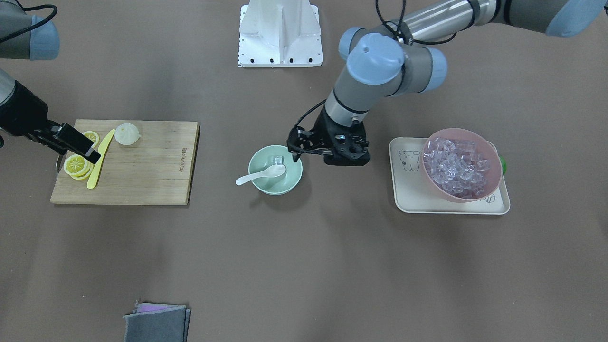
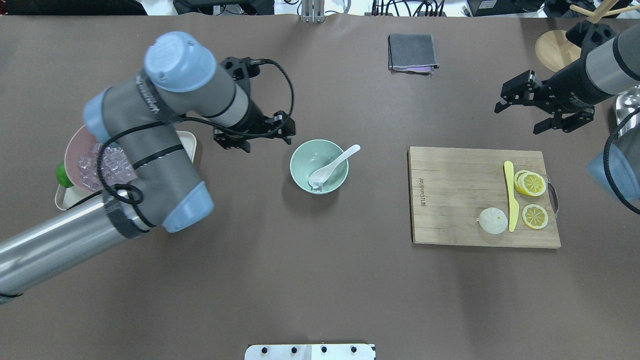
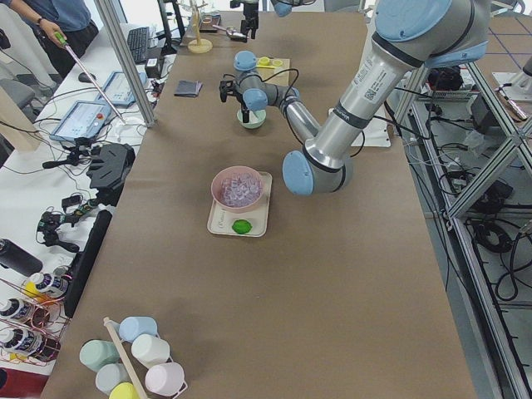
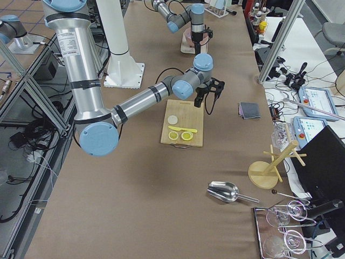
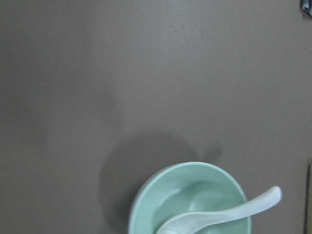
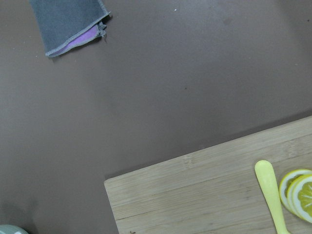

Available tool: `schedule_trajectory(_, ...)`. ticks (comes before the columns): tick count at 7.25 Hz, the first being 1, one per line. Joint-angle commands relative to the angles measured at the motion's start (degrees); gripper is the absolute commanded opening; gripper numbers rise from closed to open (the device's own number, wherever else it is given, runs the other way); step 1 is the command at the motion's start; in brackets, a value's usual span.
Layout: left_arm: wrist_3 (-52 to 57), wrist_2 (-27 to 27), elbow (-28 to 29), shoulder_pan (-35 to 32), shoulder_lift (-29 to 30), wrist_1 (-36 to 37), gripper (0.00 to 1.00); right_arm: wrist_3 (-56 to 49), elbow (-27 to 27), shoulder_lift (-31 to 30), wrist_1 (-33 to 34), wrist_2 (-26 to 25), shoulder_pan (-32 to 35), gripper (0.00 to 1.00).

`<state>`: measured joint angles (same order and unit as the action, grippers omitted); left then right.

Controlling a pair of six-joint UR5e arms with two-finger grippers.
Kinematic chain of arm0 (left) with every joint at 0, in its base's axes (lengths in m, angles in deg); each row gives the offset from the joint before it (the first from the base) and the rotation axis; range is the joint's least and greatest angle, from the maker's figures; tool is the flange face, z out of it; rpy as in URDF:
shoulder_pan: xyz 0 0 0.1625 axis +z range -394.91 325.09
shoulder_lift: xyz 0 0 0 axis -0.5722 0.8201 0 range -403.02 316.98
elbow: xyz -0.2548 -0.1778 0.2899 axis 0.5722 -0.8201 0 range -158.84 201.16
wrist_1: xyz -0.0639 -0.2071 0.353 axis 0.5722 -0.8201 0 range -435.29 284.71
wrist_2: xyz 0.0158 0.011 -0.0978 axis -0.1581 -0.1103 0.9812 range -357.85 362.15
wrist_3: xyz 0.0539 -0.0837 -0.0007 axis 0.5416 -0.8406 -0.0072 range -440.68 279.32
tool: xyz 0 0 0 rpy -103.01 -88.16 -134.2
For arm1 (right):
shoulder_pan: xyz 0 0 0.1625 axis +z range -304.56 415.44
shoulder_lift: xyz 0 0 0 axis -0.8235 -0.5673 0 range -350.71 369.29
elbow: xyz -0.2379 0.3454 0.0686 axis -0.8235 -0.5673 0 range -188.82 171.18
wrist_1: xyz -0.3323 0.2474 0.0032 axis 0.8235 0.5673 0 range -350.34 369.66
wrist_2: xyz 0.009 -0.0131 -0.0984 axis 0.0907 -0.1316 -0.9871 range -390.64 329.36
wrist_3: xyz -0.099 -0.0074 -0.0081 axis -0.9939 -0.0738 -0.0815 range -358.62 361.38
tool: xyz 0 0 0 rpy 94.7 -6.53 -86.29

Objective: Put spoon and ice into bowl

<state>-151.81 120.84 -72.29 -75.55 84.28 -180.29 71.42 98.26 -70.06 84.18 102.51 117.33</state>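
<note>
The mint-green bowl (image 1: 290, 183) (image 2: 301, 172) stands mid-table. The white spoon (image 1: 260, 175) (image 2: 334, 162) lies in it, scoop inside, handle over the rim. One clear ice cube (image 1: 277, 160) (image 2: 316, 187) sits in the bowl by the scoop. My left gripper (image 1: 293, 144) (image 2: 287, 131) hovers just beside the bowl, towards the pink bowl, open and empty. The left wrist view shows the bowl (image 5: 146, 204) and the spoon (image 5: 229, 213) below. My right gripper (image 2: 517, 119) is open and empty above the cutting board's far edge.
A pink bowl (image 1: 494, 183) (image 2: 75, 150) full of ice cubes stands on a cream tray (image 1: 411, 190). A wooden cutting board (image 1: 147, 175) (image 2: 450, 200) holds a yellow knife (image 2: 510, 195), lemon slices (image 2: 532, 184) and a white bun (image 2: 492, 220). A grey cloth (image 2: 411, 52) lies at the far edge.
</note>
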Motion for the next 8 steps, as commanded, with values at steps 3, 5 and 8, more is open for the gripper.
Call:
schedule_trajectory(3,37.09,1.98,-17.54,-16.07,-20.18,19.66,0.98,-29.54,-0.64,-10.37,0.63,0.27,10.94,1.0)
schedule_trajectory(5,58.54,7.74,-17.83,-29.51,-30.74,19.49,0.98,-54.26,-0.73,-10.92,15.75,-0.52,19.01,1.0)
schedule_trajectory(8,79.85,9.72,-13.89,-44.74,-38.68,19.75,0.98,-68.46,-0.99,-12.23,24.36,-1.05,25.29,1.0)
